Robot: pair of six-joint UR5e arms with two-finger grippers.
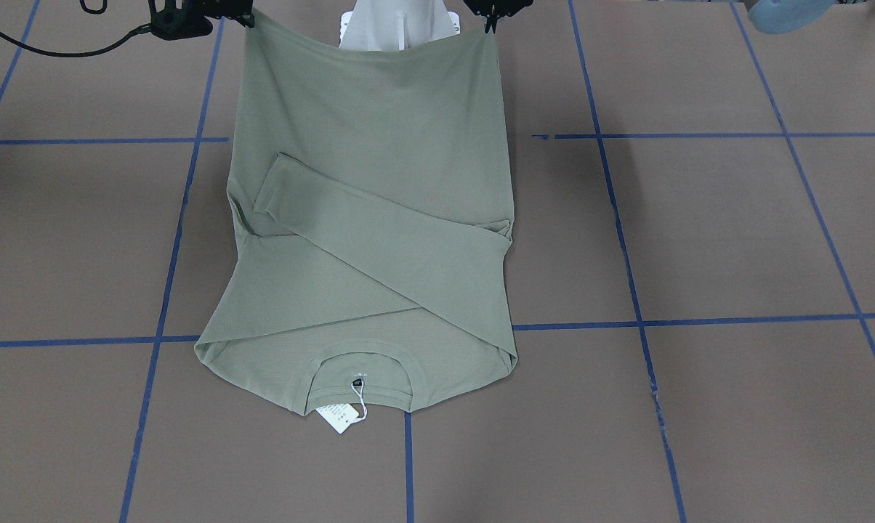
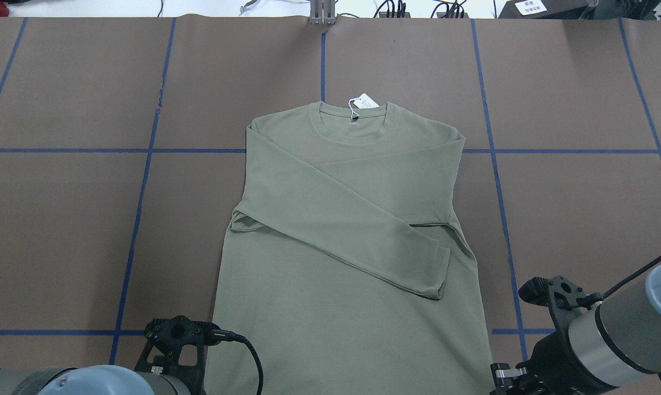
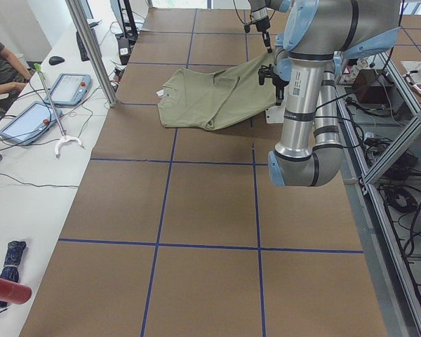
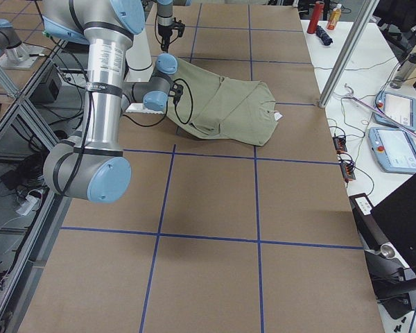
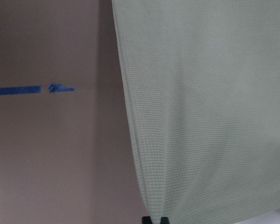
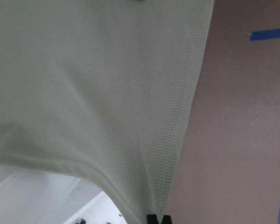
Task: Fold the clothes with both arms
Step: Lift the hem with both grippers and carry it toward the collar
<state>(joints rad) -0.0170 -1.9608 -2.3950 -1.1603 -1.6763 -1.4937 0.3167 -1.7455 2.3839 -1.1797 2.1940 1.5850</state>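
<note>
**A:** Where is the sage-green long-sleeved knit shirt [image 1: 379,218]?

**B:** The corners of its hem [image 1: 299,40] are pinched in the black left pincer [image 1: 491,22] and right pincer [image 1: 251,18], both clenched on cloth. The body slopes away from them to the collar [image 1: 361,367], which lies on the brown tabletop [image 1: 699,232].

**A:** How will it handle?

**B:** Light and limp, I judge: it sags between the pincers. The corners are the right hold.

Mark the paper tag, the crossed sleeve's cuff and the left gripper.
paper tag [image 1: 338,418]: front-facing view, middle of the white card.
sleeve cuff [image 2: 442,274]: overhead view, on its end band.
left gripper [image 1: 491,26]: front-facing view, fingertips pinching the shirt [image 1: 379,116] hem.
</note>
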